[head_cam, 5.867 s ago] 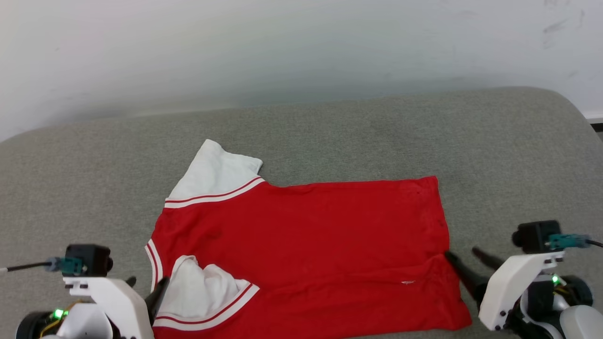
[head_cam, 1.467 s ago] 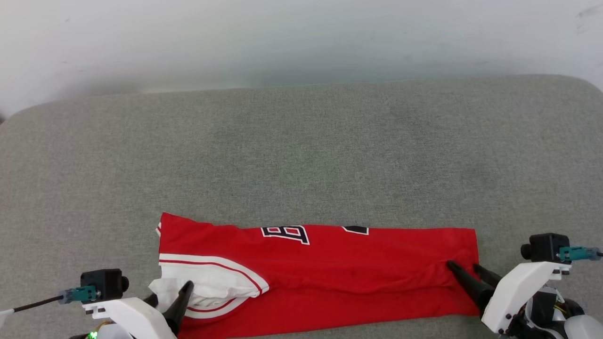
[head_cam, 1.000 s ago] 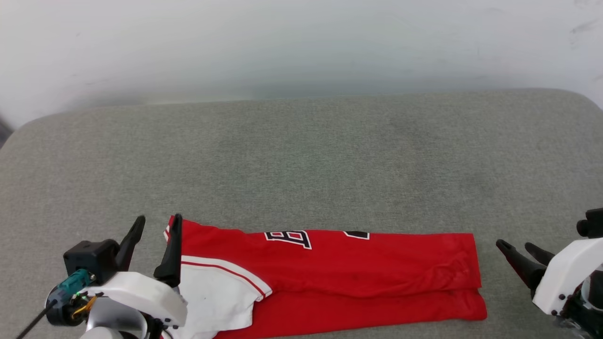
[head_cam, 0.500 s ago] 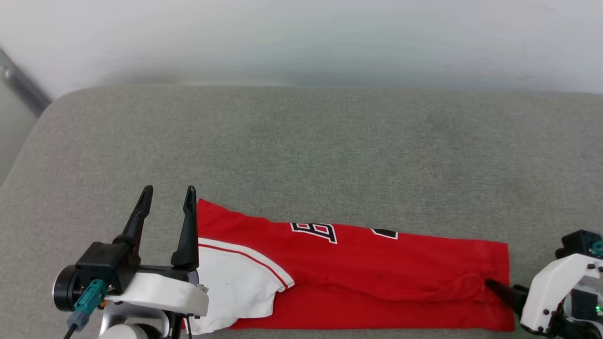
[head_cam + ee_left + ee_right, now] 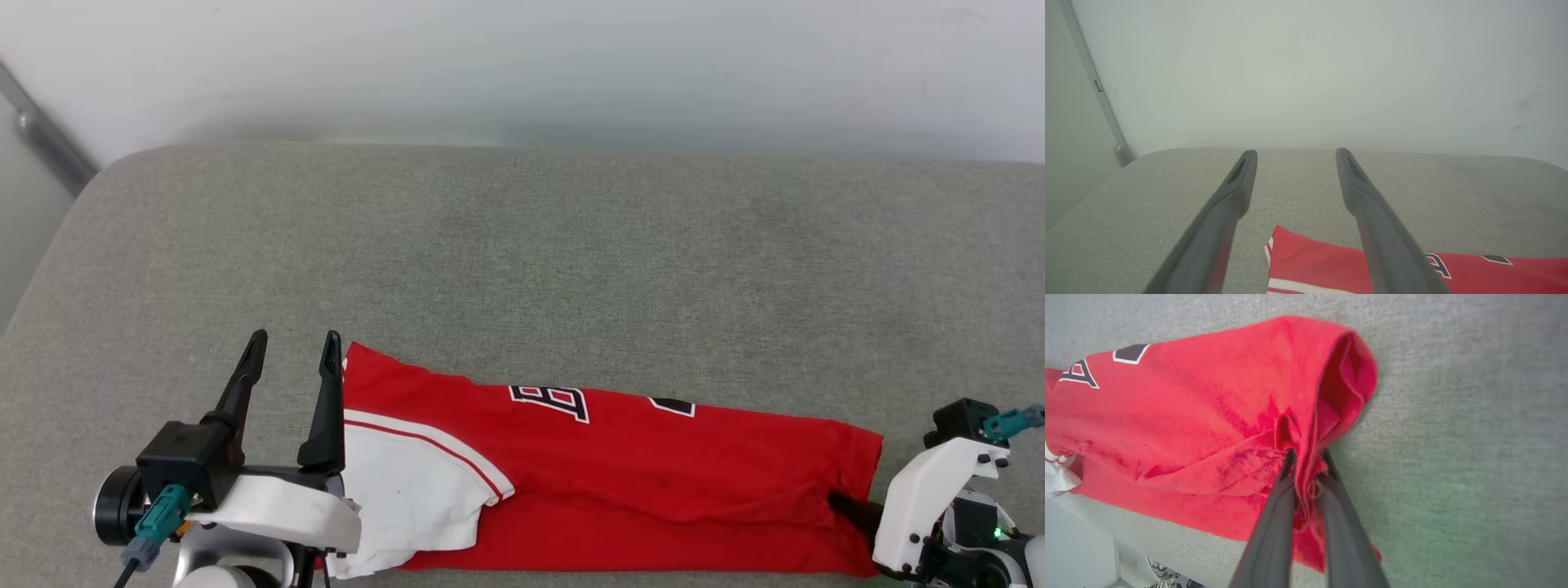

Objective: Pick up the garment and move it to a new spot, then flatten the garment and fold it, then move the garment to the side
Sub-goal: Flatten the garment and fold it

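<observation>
The garment, a red jersey folded lengthwise into a long band, lies along the near edge of the grey cushion. Its white sleeve with striped trim is at the left end, and black letters show along the far edge. My right gripper is shut on the bunched red hem at the band's right end. My left gripper stands open and empty, fingers raised just left of the garment's left corner, apart from it.
A white wall rises behind the cushion. A metal rail runs down the wall at the far left. The cushion's rounded left edge drops off beside my left arm.
My right gripper has gone from open beside the hem to shut on it, bunching the cloth. The left gripper let go of the sleeve earlier and rose open. The camera swung left.
</observation>
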Controlling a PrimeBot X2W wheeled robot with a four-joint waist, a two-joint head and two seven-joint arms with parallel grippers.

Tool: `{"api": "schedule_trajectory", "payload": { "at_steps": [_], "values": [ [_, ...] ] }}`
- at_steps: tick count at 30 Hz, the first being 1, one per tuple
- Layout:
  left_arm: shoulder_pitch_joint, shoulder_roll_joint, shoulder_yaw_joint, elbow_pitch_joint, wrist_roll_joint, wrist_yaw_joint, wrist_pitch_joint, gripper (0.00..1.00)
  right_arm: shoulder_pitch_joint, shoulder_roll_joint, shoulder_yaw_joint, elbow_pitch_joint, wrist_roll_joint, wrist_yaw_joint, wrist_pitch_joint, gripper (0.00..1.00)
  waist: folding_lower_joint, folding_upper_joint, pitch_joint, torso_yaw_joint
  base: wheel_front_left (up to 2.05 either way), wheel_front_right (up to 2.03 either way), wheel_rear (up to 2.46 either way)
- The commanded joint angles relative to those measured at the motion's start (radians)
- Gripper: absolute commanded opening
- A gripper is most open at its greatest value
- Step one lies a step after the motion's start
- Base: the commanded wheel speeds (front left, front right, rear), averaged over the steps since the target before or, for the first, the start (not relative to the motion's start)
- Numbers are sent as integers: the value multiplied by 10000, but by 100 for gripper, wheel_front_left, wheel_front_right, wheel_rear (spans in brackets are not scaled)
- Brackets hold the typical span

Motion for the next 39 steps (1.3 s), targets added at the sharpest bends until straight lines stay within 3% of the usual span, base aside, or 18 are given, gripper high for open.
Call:
{"api": "schedule_trajectory", "payload": {
  "at_steps": [1, 11, 18, 22, 28, 30, 31, 32, 36, 39],
  "values": [
    [63, 46, -21, 15, 2, 26, 50, 100, -31, -6, 88, -14, 25, 0, -2, 0, 0, 0, -76, -68, 0, 0, 0],
    [465, 254, -47, -54, -43, 127, 160, 100, -102, -590, -206, -696, -121, -3, 154, 0, 0, 0, -654, -505, 0, 0, 0],
    [653, 279, -104, -198, -85, 201, 191, 100, 430, -900, -1617, -968, -317, -2, 315, 0, 0, 0, -855, -712, 0, 0, 0],
    [712, 300, -126, -228, -80, 205, 216, 100, 506, -568, -2376, -1297, -92, -2, 601, 0, 0, 0, -860, -804, 0, 0, 0],
    [576, 306, -189, -253, -56, 154, 237, 100, -97, 1099, -3055, -1940, 2268, -2, 2223, 0, 0, 0, -783, -795, 0, 0, 0],
    [491, 287, -223, -255, -42, 139, 242, 100, -250, 1419, -3183, -1992, 3439, -2, 2987, 0, 0, 0, -746, -735, 0, 0, 0],
    [491, 287, -223, -255, -42, 139, 242, 100, -250, 1419, -3183, -1992, 3439, -2, 2987, 0, 0, 0, -746, -735, 0, 0, 0],
    [452, 254, -250, -240, -53, 132, 247, 100, -431, 1552, -3141, -1812, 4589, -2, 3571, 0, 0, 0, -713, -650, 0, 0, 0],
    [329, 197, -355, -198, -41, 54, 269, 100, -549, 1571, -1893, -995, 6737, 0, 3613, 0, 0, 0, -615, -380, 0, 0, 0],
    [125, 151, -412, -150, -25, -6, 291, 100, -639, 1564, -654, -643, 7498, 0, 3174, 0, 0, 0, -506, -141, 0, 0, 0]
  ]
}}
